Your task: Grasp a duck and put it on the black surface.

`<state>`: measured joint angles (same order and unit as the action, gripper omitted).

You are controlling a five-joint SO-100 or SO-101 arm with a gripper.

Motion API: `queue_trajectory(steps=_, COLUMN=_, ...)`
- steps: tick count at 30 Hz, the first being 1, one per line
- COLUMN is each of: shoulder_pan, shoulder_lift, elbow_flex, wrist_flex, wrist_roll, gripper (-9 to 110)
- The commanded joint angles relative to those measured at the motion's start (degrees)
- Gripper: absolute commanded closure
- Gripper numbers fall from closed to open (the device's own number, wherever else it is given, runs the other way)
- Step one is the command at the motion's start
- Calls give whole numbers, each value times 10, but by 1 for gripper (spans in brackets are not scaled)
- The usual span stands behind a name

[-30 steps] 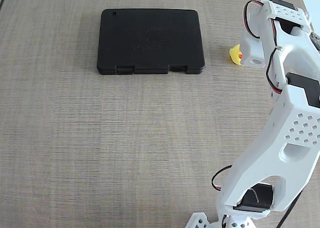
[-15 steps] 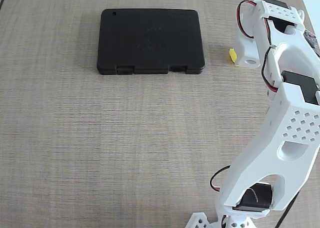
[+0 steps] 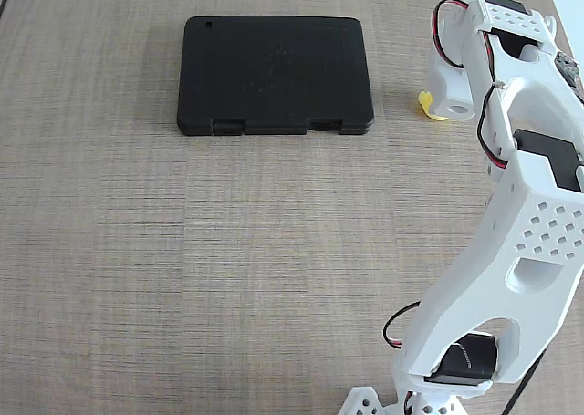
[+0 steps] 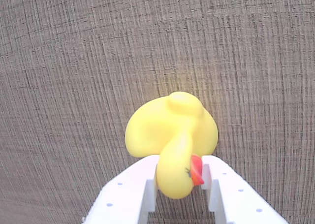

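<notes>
The tiny yellow duck (image 4: 170, 128) with a red-orange beak lies on the table in the wrist view, its head pinched between my two white fingers (image 4: 138, 184). My gripper (image 4: 180, 161) is shut on the duck's head. In the fixed view the gripper (image 3: 447, 100) is down at the table at the upper right, and only a sliver of the duck (image 3: 425, 104) shows at its left side. The black surface (image 3: 274, 73) lies flat at the top centre, a short way left of the gripper, with its notched tabs on the near edge.
The table (image 3: 182, 269) is a brown woven-look surface. My white arm (image 3: 520, 242) with black servos fills the right edge of the fixed view, with its base at the bottom right.
</notes>
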<state>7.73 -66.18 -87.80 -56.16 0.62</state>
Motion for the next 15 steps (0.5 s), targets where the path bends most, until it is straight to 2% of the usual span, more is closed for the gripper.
queue_trajectory(steps=1, shoulder_pan=-2, shoulder_lift=-18, elbow_flex=21, wrist_flex=-4, wrist_roll=3, gripper=98)
queue_trajectory(steps=6, shoulder_pan=-8, shoulder_lift=-80, elbow_flex=42, wrist_flex=-47, wrist_roll=0, gripper=98)
queue_trajectory(steps=12, shoulder_pan=-12, shoulder_lift=-104, elbow_flex=172, wrist_flex=-185, wrist_roll=-2, gripper=98)
queue_trajectory(steps=15, shoulder_pan=-47, shoulder_lift=-105, elbow_flex=240, wrist_flex=-256, wrist_roll=-2, gripper=98)
